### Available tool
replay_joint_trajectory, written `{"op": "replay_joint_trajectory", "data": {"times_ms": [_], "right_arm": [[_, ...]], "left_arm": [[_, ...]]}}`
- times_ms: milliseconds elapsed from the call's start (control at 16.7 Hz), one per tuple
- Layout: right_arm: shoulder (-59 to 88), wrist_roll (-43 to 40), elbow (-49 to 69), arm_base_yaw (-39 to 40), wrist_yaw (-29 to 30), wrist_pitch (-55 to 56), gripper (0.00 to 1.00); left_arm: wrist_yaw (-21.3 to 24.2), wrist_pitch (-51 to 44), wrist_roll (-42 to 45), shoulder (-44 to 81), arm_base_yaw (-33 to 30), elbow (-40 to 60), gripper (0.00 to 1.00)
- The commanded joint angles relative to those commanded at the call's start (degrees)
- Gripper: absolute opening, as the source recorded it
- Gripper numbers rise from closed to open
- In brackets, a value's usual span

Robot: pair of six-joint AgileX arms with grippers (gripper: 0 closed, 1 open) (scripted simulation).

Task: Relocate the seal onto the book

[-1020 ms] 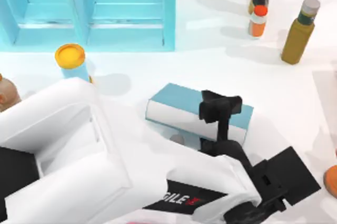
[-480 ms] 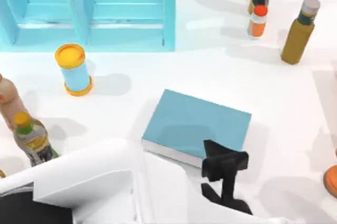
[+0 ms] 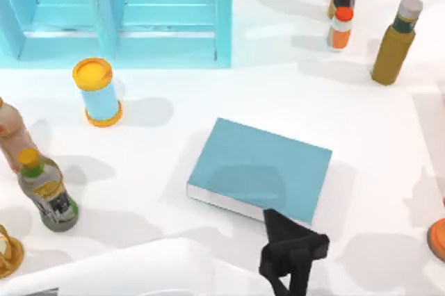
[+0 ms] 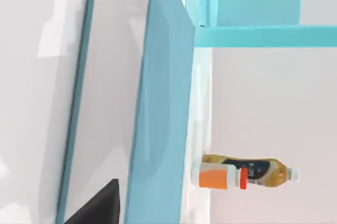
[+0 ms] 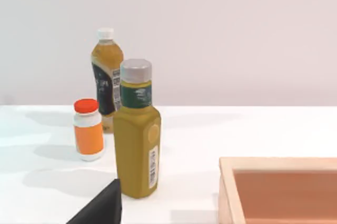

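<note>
Shows the book [image 3: 259,169] lying flat near the middle of the tabletop [image 3: 278,91], teal cover up and white page edge toward the camera's near side. Puts the left tool [image 3: 292,262], black and mounted on the white AgileX arm [image 3: 139,268], just beside the book's near edge, toward its right corner. Cannot tell whether that tool is clenched or released, nor where the seal is. Catches the same cover edge-on from the left wrist. Places a light-blue cabinet [image 3: 118,14] at far left, with a blue can with an orange lid [image 3: 97,92] before it and two bottles [image 3: 46,189] at the left edge. Finds the right tool [image 5: 100,207], state likewise impossible to tell, low over the right side, facing an olive bottle [image 5: 137,129], a small orange-capped bottle [image 5: 88,129] and a wooden box [image 5: 279,166].
</note>
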Motion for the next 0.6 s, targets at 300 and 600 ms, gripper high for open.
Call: {"op": "replay_joint_trajectory", "data": {"times_ms": [300, 600], "right_arm": [[0.0, 0.0, 0.0, 0.0, 0.0, 0.0, 1.0], [0.0, 0.0, 0.0, 0.0, 0.0, 0.0, 1.0]], "left_arm": [[0.0, -0.6, -0.5, -0.1, 0.1, 0.0, 1.0], [4.7, -0.5, 4.8, -4.4, 2.8, -2.1, 1.0]]}}
